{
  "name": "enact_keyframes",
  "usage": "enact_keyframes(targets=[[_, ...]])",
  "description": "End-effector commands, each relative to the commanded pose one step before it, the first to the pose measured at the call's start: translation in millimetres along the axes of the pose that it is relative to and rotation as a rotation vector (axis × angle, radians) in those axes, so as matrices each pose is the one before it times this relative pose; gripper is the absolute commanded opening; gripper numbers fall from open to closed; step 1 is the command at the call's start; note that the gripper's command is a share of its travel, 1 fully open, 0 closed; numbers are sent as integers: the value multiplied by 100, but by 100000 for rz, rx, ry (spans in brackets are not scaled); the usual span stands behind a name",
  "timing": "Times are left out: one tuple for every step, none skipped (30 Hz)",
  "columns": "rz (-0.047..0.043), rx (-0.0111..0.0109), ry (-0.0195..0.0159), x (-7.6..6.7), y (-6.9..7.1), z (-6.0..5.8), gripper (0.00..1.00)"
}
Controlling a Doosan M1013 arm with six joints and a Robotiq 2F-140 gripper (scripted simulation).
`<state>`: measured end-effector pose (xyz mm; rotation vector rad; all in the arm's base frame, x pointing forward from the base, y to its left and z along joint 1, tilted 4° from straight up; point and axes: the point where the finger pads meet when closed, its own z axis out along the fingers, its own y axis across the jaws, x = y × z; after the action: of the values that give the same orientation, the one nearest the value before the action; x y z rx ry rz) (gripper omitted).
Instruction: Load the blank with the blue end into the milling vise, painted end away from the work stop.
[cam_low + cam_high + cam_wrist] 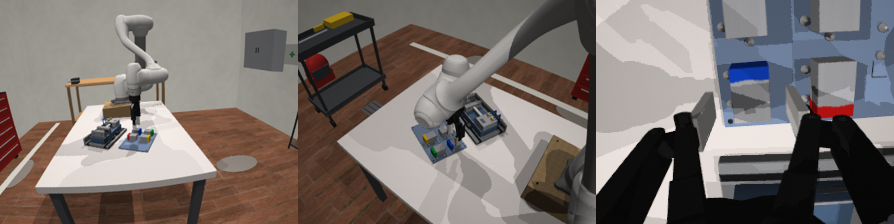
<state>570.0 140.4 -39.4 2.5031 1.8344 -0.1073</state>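
Observation:
The blank with the blue end [450, 144] [139, 130] [750, 86] lies flat on the blue infeed plate [420, 132] [137, 147] [778, 56], in the corner nearest the vise. My gripper [456, 137] [135, 126] [750, 102] is open and points straight down; its two finger pads stand on either side of this blank's long sides, with gaps. The green-ended blank [437, 150] [744, 3], the yellow-ended blank [429, 138] and the red-ended blank [832, 86] [131, 136] lie on the same plate. The milling vise [484, 122] [103, 133] stands beside the plate with nothing between its jaws.
The arm's wooden base block [546, 165] is at the table's right. A black cart [336, 63] stands off the table's left, a red tool chest [584, 79] at the far right. A wooden bench [92, 82] stands behind the table.

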Motion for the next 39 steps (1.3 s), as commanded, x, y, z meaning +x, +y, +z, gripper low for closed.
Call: enact_keyframes(targets=[[0,-18,26,16,16,1152,46],[0,0,0,1,2,300,46],[0,0,0,1,2,300,46],[0,0,0,1,2,300,46],[0,0,0,1,2,300,46],[0,0,0,1,2,300,46],[0,0,0,1,2,300,46],[0,0,0,0,0,0,46],[0,0,0,0,0,0,46],[-5,11,1,-10,-17,-345,46],[0,-1,0,1,2,30,46],[0,-1,0,1,2,30,46],[0,-1,0,1,2,30,46],[0,-1,0,1,2,30,46],[0,-1,0,1,2,30,46],[0,-1,0,1,2,30,46],[0,-1,0,1,2,30,46],[0,-1,0,1,2,30,46],[0,-1,0,1,2,30,46],[0,-1,0,1,2,30,46],[0,-1,0,1,2,30,46],[0,-1,0,1,2,30,46],[0,-1,0,1,2,30,46],[0,-1,0,1,2,30,46],[0,0,0,0,0,0,46],[0,0,0,0,0,0,46],[-1,1,0,-1,-2,-34,46],[0,0,0,0,0,-2,46],[0,0,0,0,0,-2,46],[0,0,0,0,0,-2,46],[0,0,0,0,0,-2,46],[0,0,0,0,0,-2,46],[0,0,0,0,0,-2,46],[0,0,0,0,0,-2,46],[0,0,0,0,0,-2,46],[0,0,0,0,0,-2,46],[0,0,0,0,0,-2,46],[0,0,0,0,0,-2,46],[0,0,0,0,0,-2,46]])
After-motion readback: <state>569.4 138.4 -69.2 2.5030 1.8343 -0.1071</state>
